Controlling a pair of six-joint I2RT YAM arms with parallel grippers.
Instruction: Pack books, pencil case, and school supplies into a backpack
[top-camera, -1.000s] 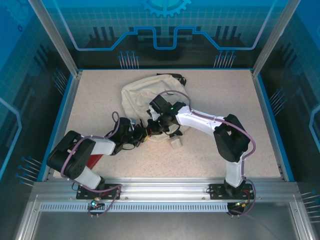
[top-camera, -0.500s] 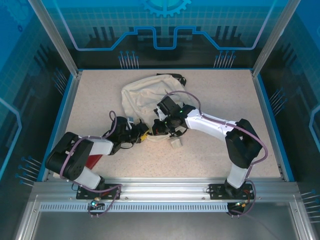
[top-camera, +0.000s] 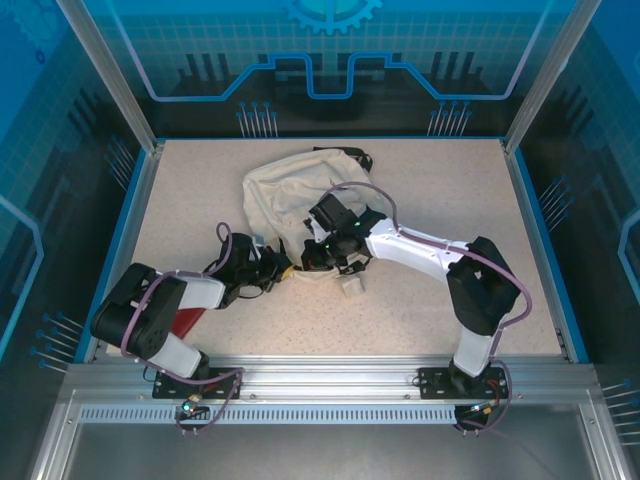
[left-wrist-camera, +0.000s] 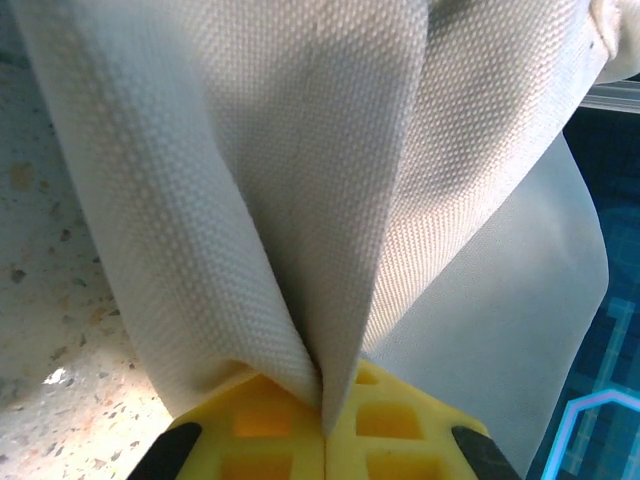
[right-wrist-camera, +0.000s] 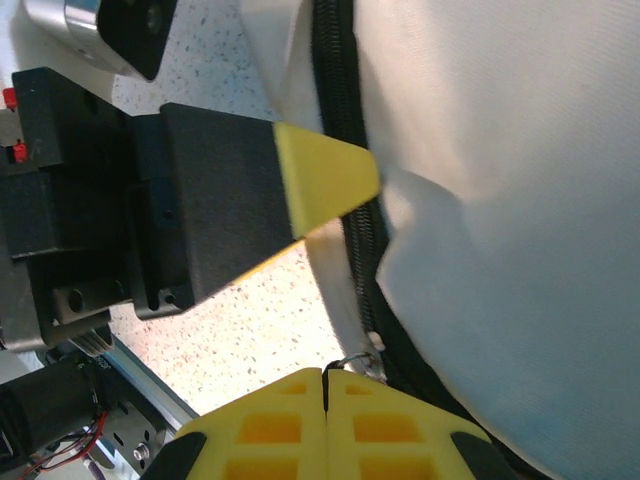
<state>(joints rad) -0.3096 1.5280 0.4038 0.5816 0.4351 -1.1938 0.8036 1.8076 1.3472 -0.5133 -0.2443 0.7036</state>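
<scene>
The cream-white backpack (top-camera: 285, 190) lies slumped in the middle of the table. My left gripper (top-camera: 284, 269) (left-wrist-camera: 325, 432) is at its near edge, shut on a fold of the backpack's woven fabric (left-wrist-camera: 300, 200). My right gripper (top-camera: 317, 258) (right-wrist-camera: 325, 385) is just to the right of it and is shut on the zip pull (right-wrist-camera: 362, 363) at the lower end of the black zip line (right-wrist-camera: 350, 160). The left gripper's yellow fingertip (right-wrist-camera: 322, 183) touches the fabric beside that zip. Books and pencil case are hidden from me.
A small beige tag (top-camera: 351, 285) lies on the table just in front of the right gripper. A red object (top-camera: 186, 322) sits under the left arm's elbow. Blue rails (top-camera: 128, 240) border the speckled table (top-camera: 450, 190).
The left gripper opened briefly and has shut again on the fabric fold. The right arm's elbow swung to the right while its gripper stayed at the backpack's near edge.
</scene>
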